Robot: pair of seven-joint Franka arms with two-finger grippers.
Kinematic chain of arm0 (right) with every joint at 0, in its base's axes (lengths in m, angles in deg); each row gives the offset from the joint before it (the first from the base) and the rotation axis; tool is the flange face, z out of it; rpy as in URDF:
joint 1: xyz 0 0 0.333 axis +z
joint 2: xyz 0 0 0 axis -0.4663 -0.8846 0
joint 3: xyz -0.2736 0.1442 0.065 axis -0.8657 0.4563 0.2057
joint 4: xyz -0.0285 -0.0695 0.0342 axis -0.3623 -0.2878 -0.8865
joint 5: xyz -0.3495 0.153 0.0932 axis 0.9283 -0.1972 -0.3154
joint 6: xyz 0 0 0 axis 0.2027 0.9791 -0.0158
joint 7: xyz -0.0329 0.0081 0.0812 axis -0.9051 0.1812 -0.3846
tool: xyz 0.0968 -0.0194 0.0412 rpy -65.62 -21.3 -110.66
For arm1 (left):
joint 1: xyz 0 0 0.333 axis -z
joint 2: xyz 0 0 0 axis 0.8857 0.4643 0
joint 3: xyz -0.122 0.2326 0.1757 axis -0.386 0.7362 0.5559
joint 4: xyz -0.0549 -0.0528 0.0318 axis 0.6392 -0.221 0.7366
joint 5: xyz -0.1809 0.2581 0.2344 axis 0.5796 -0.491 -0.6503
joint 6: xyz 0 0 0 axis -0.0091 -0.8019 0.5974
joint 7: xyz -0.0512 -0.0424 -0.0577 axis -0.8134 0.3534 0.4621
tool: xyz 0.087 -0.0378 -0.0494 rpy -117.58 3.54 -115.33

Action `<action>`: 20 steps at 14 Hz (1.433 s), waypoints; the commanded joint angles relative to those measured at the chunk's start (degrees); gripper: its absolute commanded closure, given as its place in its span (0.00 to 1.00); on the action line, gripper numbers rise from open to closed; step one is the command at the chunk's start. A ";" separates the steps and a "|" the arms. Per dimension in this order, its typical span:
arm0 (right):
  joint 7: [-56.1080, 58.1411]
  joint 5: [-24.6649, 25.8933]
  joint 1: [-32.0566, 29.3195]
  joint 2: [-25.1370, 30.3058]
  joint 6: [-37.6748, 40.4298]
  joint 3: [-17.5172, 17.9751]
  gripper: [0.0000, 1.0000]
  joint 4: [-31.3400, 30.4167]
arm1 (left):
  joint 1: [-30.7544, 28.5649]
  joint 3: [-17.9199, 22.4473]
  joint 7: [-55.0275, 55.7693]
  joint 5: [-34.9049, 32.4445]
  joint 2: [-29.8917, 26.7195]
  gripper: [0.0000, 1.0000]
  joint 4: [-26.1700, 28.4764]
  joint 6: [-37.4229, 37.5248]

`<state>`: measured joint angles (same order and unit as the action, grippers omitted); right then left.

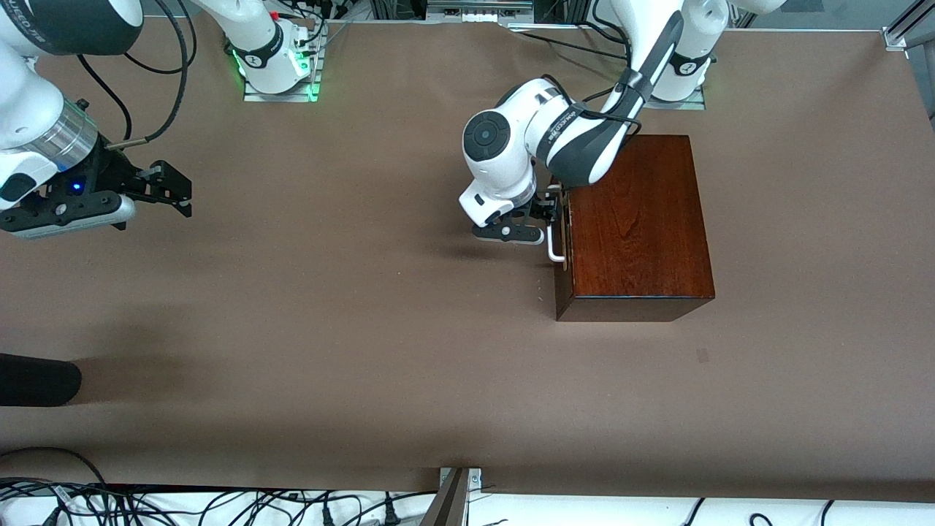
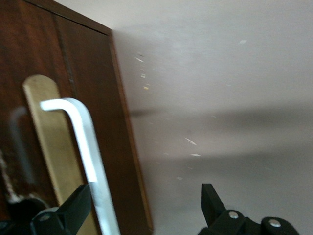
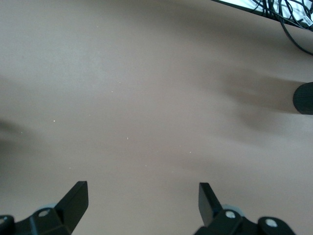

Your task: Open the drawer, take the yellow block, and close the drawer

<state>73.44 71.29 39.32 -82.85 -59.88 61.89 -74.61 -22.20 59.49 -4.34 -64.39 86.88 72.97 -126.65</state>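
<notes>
The mahogany box (image 1: 635, 219) stands toward the left arm's end of the table, and its drawer (image 1: 561, 281) sits flush in it. The drawer's white bar handle (image 1: 555, 247) faces the right arm's end. My left gripper (image 1: 552, 212) is at the handle and open. In the left wrist view the handle (image 2: 83, 132) runs over a brass plate (image 2: 46, 142), just inside one finger (image 2: 77, 203) of my left gripper (image 2: 145, 205). My right gripper (image 1: 182, 196) hangs open over bare table at the right arm's end, with only table between the fingertips of my right gripper (image 3: 142, 198). The yellow block is out of view.
A black rounded object (image 1: 36, 380) pokes in at the right arm's end, nearer the front camera; it also shows in the right wrist view (image 3: 304, 98). Cables (image 1: 219, 508) and a metal bracket (image 1: 456, 493) lie along the table's near edge.
</notes>
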 commanded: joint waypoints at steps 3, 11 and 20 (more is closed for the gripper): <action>-0.36 -0.19 -0.02 0.41 0.17 0.59 0.00 0.38 | 1.61 0.61 3.39 -6.44 0.28 0.00 1.58 0.16; -0.27 0.25 -0.02 0.41 0.08 0.50 0.00 0.47 | 2.93 0.44 7.96 -8.39 3.98 0.00 1.50 -1.51; -0.36 0.25 -0.10 0.15 -0.71 0.42 0.00 0.38 | 4.60 0.35 12.79 -0.51 5.64 0.00 -0.43 -12.22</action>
<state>73.44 71.32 39.29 -82.86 -60.46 62.25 -74.48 -19.27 59.68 7.22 -69.84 90.92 74.12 -132.99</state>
